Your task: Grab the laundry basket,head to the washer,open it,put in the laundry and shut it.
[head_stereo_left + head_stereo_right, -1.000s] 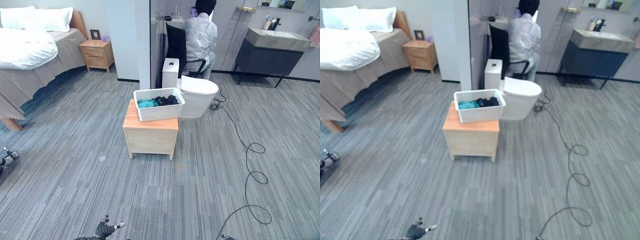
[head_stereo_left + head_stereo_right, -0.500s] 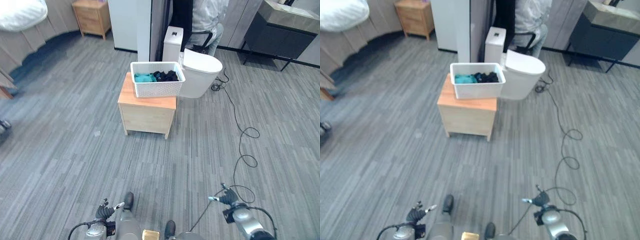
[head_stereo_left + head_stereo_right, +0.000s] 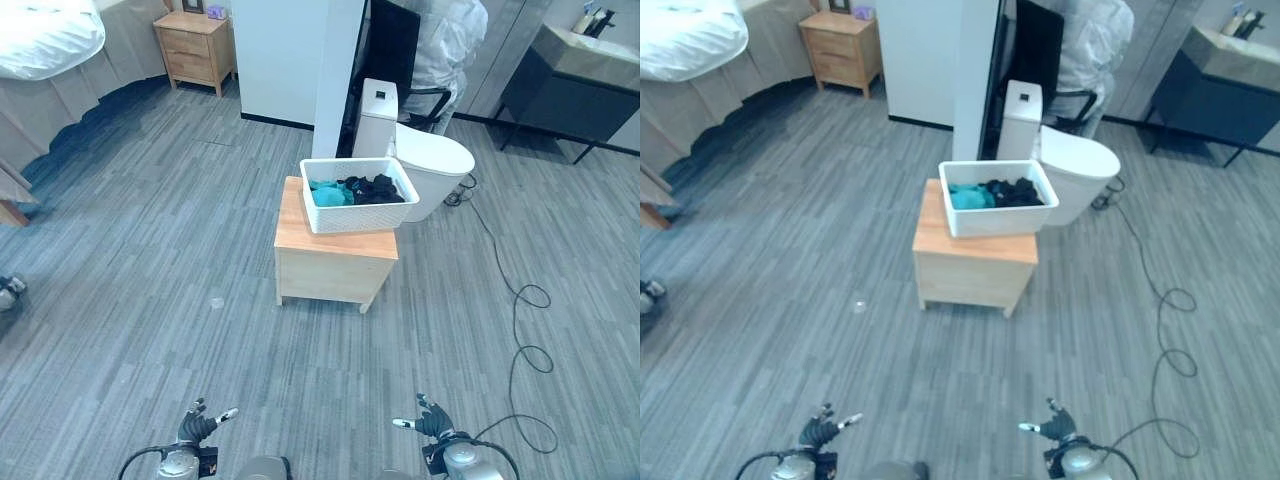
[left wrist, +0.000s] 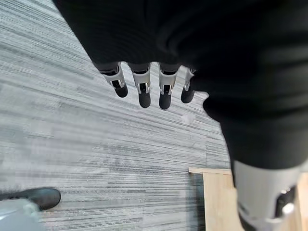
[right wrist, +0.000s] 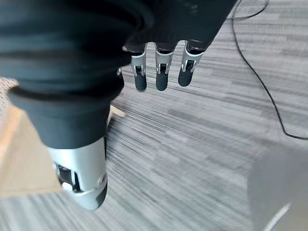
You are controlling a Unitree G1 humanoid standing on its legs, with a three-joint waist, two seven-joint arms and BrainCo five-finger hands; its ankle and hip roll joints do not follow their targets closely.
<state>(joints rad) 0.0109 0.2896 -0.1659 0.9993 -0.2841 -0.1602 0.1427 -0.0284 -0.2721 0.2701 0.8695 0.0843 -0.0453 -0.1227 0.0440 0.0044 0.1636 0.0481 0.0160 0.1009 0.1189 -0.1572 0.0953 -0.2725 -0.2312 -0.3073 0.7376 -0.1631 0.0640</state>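
Grey striped carpet point(image 3: 150, 300) runs across the whole room. At the far left lies a bed point(image 3: 45, 40) with white bedding, and just beyond it stands a small wooden nightstand point(image 3: 195, 45) against the wall. Low and left of centre in the head view hangs the left hand point(image 3: 198, 425), its fingers point(image 4: 144, 91) straight and relaxed, holding nothing, well short of the furniture. In the middle stands a light wooden cabinet point(image 3: 335, 265), and on its top sits the white laundry basket point(image 3: 358, 195), upright, with teal and dark clothes point(image 3: 360, 188) heaped inside. Just behind and to the right of the basket is a white toilet point(image 3: 430, 160); past it a person in a white top point(image 3: 450, 45) sits on a dark chair, back turned. Low on the right hangs the right hand point(image 3: 428, 420) — fingers point(image 5: 161, 72) likewise straight and empty, apart from the basket. Farther right stands a dark vanity point(image 3: 570, 85) with a basin.
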